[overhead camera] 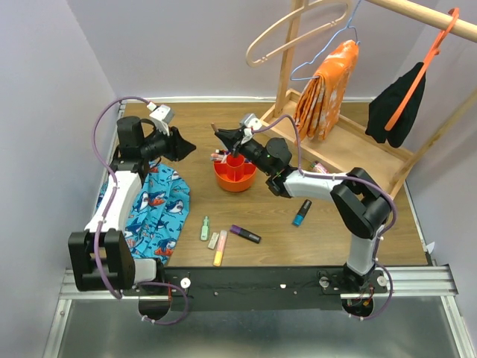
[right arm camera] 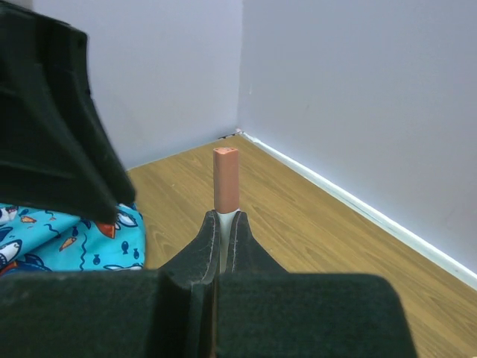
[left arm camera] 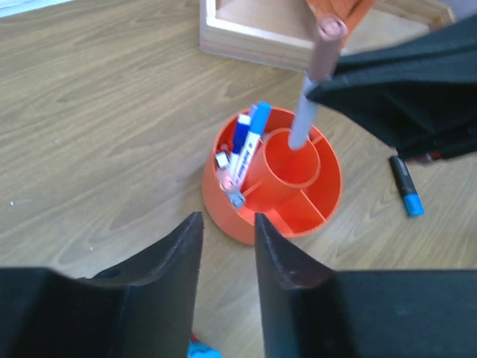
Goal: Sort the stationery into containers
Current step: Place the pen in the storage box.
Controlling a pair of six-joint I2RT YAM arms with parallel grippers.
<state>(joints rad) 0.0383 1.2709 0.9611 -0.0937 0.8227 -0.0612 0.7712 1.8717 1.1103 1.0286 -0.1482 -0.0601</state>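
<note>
The left tool (overhead camera: 186, 147) hovers empty, its 2 fingers apart, just left of the orange bowl (overhead camera: 237, 182) on the worktop (overhead camera: 335, 239). The right tool (overhead camera: 228, 139) clamps a pink-capped pen (left arm camera: 305, 112), whose lower end is in the air, well above the bowl.

Pale lilac walls (overhead camera: 186, 45) enclose a wood-grain table (overhead camera: 298, 246); a wooden garment rack (overhead camera: 358, 149) stands at far right.
</note>
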